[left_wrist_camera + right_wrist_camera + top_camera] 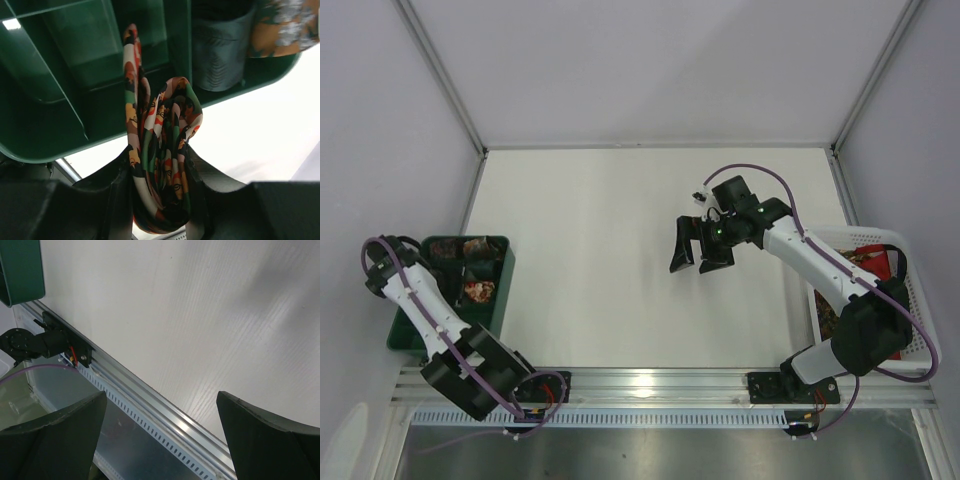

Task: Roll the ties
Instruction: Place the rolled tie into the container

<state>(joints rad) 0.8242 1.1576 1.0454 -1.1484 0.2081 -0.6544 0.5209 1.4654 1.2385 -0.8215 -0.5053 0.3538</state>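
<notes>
Left hand [160,167] clamps a patterned tie [165,130]: jaws partly closed on it, fabric bunched between the fingers. The tie hangs just above the green bin [50,125], near a divider between compartments. The bundle looks more like a loose fold than a tight roll, though the close wrist view makes that hard to call. Two compartments on the far side already hold a grey roll [220,55] and an orange patterned roll [282,22]. The top view also shows patterned fabric in the bin's cells beside the left arm.

Right hand [700,255] is wide open and holds nothing. It hovers over the middle of the white surface [580,220], well apart from both containers. The white basket [880,236] sits at the right edge next to the right arm. The unrolled ties [860,262] lie inside it; the count is not readable.

Progress, as a judgement: mid-task. Several ties are rolled and binned, and one is in the left hand about to go into a compartment. What's left is to drop this one in, then fetch the next from the basket, lay it on the surface and roll it. That repeats until the basket is out of ties. No tie lies on the surface now, so no roll is in progress there.
</notes>
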